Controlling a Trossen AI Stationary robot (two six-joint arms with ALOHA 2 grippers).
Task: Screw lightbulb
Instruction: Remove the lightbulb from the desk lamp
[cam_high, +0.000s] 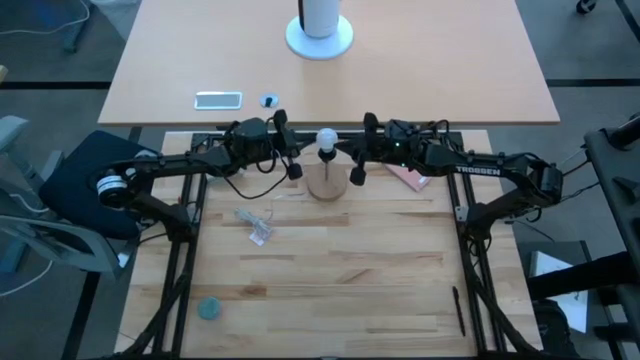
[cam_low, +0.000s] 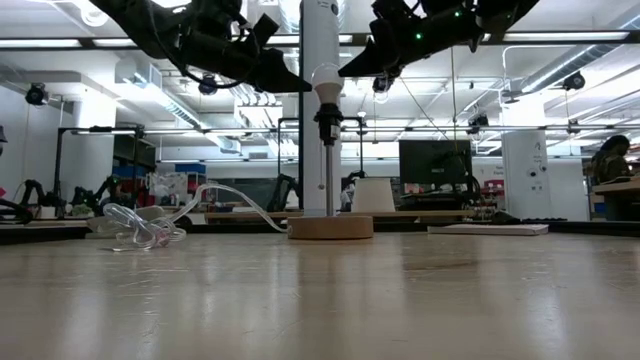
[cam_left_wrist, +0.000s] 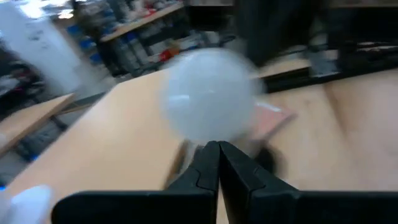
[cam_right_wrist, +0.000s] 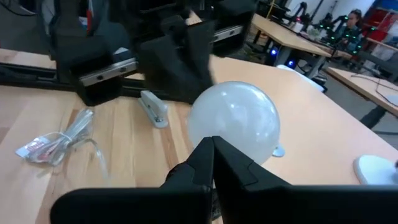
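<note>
The frosted white lightbulb (cam_high: 326, 138) (cam_low: 327, 78) stands upright with its base in the black socket (cam_low: 327, 125). The socket tops a thin post on a round wooden base (cam_high: 326, 184). My left gripper (cam_low: 306, 88) (cam_left_wrist: 217, 146) is shut. It points almost level at the bulb from the table's left. My right gripper (cam_low: 343, 72) (cam_right_wrist: 213, 140) is also shut and points at the bulb from the right. Each wrist view shows the bulb (cam_left_wrist: 208, 96) (cam_right_wrist: 235, 121) just beyond its shut fingertips. My left gripper's shut fingertips (cam_low: 303, 87) come almost level from the table's left and end at the bulb's left side (cam_low: 315, 84). I cannot tell whether they touch it. My right gripper's shut fingertips (cam_low: 346, 70) come almost level from the right and end at the bulb's right side (cam_low: 339, 76). I cannot tell whether they touch it either.
A bundled clear cord lies to the left of the wooden base. A pink flat item (cam_high: 408, 177) lies under the right arm. A blue-green ball (cam_high: 209, 308) and a black pen (cam_high: 459, 310) lie near the front. A phone (cam_high: 218, 99) and a white round stand (cam_high: 320, 35) are on the far table.
</note>
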